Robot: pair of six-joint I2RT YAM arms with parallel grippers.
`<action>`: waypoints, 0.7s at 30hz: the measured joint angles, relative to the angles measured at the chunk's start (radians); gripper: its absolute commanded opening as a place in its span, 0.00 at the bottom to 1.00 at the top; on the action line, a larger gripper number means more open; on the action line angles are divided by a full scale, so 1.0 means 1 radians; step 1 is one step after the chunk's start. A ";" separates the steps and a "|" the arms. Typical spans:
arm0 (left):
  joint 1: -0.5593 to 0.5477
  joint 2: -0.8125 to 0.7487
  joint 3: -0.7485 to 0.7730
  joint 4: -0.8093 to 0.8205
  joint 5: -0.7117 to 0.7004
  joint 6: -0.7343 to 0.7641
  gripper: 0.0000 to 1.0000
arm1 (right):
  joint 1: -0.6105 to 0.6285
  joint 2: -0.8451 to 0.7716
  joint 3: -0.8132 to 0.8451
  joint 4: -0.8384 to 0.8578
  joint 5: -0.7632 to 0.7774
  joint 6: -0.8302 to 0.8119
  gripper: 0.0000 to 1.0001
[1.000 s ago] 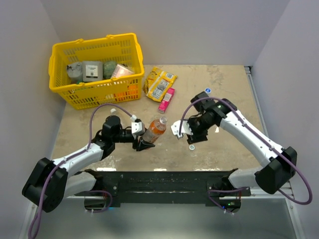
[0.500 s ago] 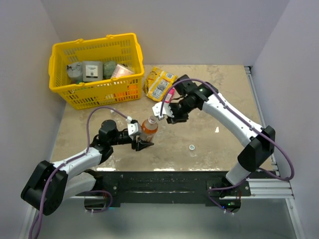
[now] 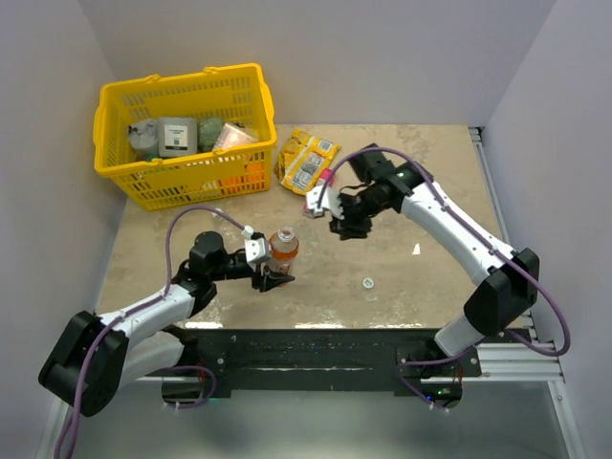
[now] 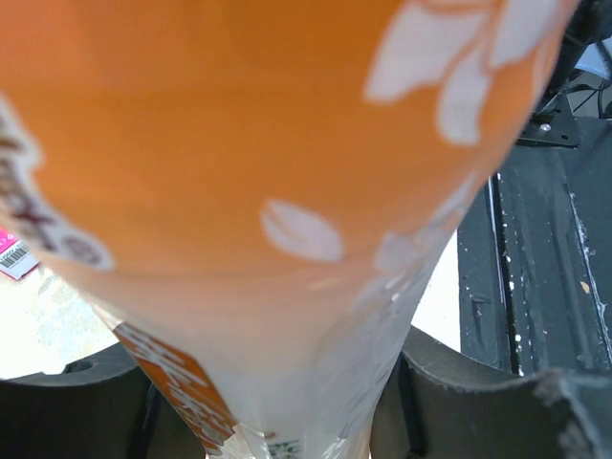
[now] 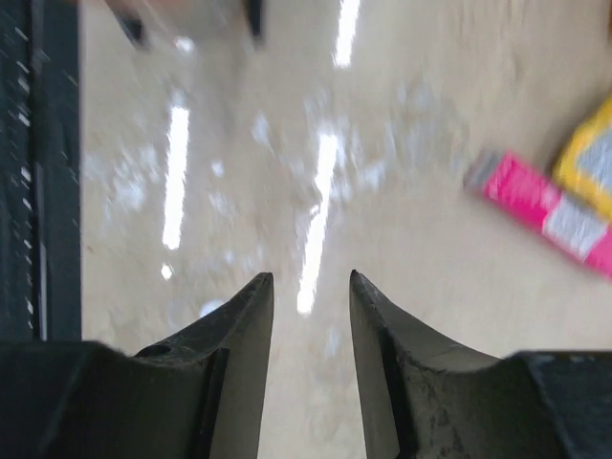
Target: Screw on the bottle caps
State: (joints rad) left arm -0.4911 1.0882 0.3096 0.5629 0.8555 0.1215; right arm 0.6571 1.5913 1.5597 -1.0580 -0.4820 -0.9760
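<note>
The orange bottle [image 3: 281, 249] is upright near the left front of the surface [image 3: 421, 296]. The left tool [image 3: 273, 275] grips it low on the body. From above, the neck is open, with no cap on it. One small cap [image 3: 367, 282] lies flat on the surface to the right of the bottle, well apart from both tools. The right tool [image 3: 346, 224] hangs farther back, between the bottle and a pink packet [image 3: 319, 191]. Yellow snack bags [image 3: 306, 158] lie just beyond the packet. A yellow basket [image 3: 182, 134] with goods inside stands at the far left.

From the left wrist, the orange bottle [image 4: 239, 143] fills nearly the whole view, its label showing white petals. The left tool [image 4: 287, 421] presses dark fingers [image 4: 459, 402] against it on both sides.

The right wrist view is blurred. The right tool [image 5: 311, 287] has its fingers [image 5: 239, 325] a narrow gap apart, with nothing between them. Below is the pale surface [image 5: 287, 143], and the pink packet [image 5: 545, 215] lies off to the right.
</note>
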 measured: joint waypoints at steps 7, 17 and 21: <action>0.000 -0.003 -0.011 -0.008 -0.004 0.002 0.00 | -0.124 -0.173 -0.281 -0.095 0.070 -0.344 0.56; 0.000 0.016 -0.010 -0.043 -0.008 0.003 0.00 | -0.035 -0.215 -0.544 -0.115 0.122 -0.769 0.57; 0.000 0.026 -0.010 -0.057 -0.010 0.003 0.00 | -0.035 -0.134 -0.556 -0.060 0.140 -0.814 0.56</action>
State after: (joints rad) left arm -0.4911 1.1141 0.2993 0.5056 0.8455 0.1246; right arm 0.6220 1.4574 1.0035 -1.1179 -0.3416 -1.7901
